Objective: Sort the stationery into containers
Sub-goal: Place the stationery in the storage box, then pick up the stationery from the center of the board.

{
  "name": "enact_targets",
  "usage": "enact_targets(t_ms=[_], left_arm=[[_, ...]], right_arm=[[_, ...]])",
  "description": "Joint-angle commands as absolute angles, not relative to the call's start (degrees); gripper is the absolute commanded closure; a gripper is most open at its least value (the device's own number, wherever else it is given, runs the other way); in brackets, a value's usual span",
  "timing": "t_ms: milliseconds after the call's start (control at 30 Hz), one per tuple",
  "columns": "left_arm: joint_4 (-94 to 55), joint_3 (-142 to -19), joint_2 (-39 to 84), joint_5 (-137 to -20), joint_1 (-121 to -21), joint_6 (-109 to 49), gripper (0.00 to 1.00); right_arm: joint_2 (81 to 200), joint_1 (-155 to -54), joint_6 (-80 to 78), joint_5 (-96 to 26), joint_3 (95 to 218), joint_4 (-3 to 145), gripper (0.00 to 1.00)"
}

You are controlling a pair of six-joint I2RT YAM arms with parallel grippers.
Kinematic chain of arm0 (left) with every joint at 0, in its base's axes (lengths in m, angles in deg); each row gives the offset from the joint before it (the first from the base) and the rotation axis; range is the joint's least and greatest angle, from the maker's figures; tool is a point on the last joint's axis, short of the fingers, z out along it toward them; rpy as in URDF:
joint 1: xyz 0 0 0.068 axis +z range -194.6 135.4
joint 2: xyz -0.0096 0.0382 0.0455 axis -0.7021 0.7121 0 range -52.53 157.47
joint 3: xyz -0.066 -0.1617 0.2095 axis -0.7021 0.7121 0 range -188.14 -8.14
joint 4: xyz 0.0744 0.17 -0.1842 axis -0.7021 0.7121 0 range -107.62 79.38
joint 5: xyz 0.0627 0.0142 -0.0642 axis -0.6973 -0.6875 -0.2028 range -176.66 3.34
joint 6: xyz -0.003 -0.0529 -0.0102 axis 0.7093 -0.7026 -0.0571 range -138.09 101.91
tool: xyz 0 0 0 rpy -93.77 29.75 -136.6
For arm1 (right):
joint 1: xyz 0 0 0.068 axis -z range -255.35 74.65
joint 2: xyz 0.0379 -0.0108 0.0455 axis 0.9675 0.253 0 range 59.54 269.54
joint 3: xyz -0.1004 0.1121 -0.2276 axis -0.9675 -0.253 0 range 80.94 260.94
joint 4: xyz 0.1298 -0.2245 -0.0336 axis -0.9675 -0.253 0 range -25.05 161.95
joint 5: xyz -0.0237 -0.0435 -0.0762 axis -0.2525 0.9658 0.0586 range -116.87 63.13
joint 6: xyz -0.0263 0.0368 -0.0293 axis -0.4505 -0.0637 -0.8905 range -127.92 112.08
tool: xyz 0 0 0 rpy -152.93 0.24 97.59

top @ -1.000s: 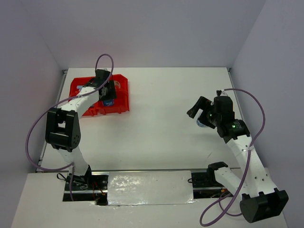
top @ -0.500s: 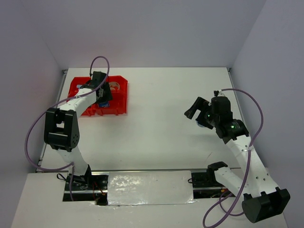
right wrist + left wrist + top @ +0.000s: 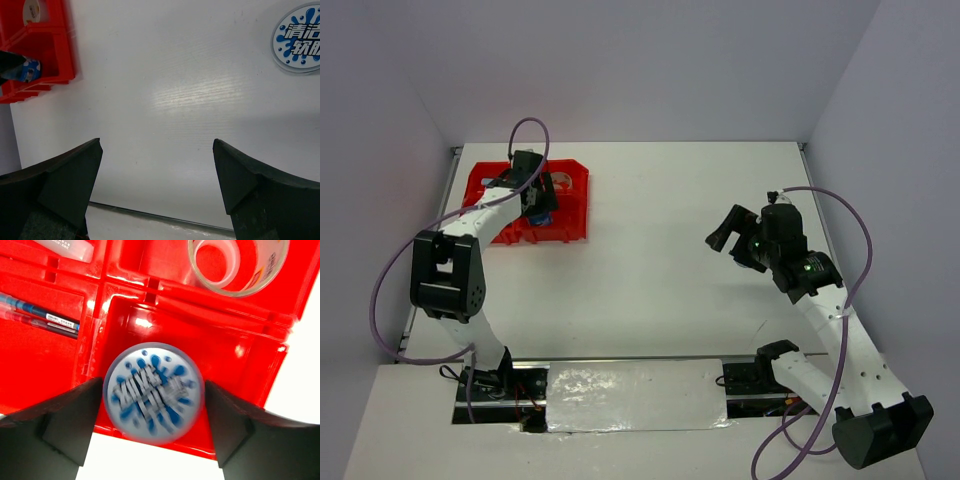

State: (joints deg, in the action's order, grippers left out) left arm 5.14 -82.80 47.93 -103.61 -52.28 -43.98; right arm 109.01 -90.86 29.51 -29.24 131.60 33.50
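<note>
The red bin block (image 3: 572, 190) stands at the far left of the table. My left gripper (image 3: 540, 195) hovers over its near right compartment (image 3: 240, 355). A round blue-white tub (image 3: 153, 392) sits between the fingers (image 3: 65, 425), blurred as they are, with a thin gap on each side. The jaws stand open. My right gripper (image 3: 725, 232) is open and empty above the bare table at the right. A second blue-white tub (image 3: 300, 37) lies flat on the table beyond it. The bin also shows in the right wrist view (image 3: 50, 50).
In the bin, a clear tape ring (image 3: 240, 265) fills the far right compartment, blue and red pens (image 3: 40, 312) lie in the near left one, and a pale stick (image 3: 70, 247) in the far left one. White walls surround the table.
My left gripper has shifted slightly left and back over the bin, and the tub between its fingers now looks loose. My right gripper has drifted a little left.
</note>
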Motion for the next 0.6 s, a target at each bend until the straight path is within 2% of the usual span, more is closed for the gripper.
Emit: enact_targets(t_ms=[0, 33, 333, 567], left_arm=[[2.41, -82.67, 43.62, -103.53, -51.98, -44.72, 0.03], [2.59, -82.76, 43.62, -103.88, -51.98, -44.72, 0.01], [5.14, -85.04, 42.13, -104.50, -51.98, -44.54, 0.01], [12.51, -94.52, 38.26, -101.42, -55.14, -42.35, 0.01]], right_arm=[[108.40, -91.34, 29.61, -28.46, 131.92, 36.10, 0.01], [108.40, -91.34, 29.52, -28.46, 131.66, 36.27, 0.02], [111.99, -91.26, 26.71, -26.35, 131.65, 35.93, 0.00], [120.52, -91.26, 24.87, -15.02, 136.74, 30.74, 0.00]])
